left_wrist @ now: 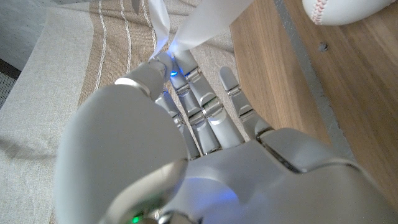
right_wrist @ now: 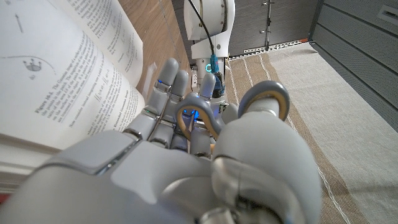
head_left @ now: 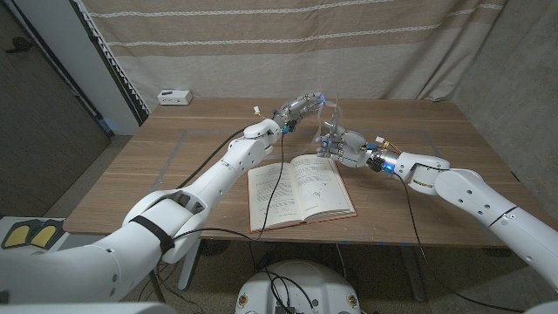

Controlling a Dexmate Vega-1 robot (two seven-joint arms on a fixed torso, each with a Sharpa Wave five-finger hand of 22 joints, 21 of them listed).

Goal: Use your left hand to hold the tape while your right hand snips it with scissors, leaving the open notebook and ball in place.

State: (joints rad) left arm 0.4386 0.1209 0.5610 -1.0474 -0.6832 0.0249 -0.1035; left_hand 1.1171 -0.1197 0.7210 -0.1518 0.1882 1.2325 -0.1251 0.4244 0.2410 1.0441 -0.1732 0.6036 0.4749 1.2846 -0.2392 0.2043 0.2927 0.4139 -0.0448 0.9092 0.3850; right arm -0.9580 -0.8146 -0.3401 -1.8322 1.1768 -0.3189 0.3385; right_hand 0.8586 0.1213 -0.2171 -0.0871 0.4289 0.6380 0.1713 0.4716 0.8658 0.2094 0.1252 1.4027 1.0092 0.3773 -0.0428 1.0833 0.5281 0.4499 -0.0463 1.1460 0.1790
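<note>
My left hand point(head_left: 301, 109) reaches over the far middle of the table and pinches a clear strip of tape point(head_left: 332, 116) that hangs down from its fingertips. The left wrist view shows the tape point(left_wrist: 205, 22) held between the fingertips point(left_wrist: 163, 61). Just below and to the right, my right hand point(head_left: 346, 145) grips the scissors point(head_left: 328, 139), whose blades point at the tape. Their grey handle loops point(right_wrist: 264, 102) sit around my right hand's point(right_wrist: 186, 162) fingers. The open notebook point(head_left: 301, 187) lies in front of both hands. A white ball point(left_wrist: 339, 9) with red stitching rests on the table near my left hand.
A small white box point(head_left: 174, 97) stands at the table's back left corner. A striped curtain point(head_left: 288, 35) hangs behind the table. Cables run along my right arm and across the notebook point(right_wrist: 62, 62). The wooden table point(head_left: 174, 174) has bare room on its left side.
</note>
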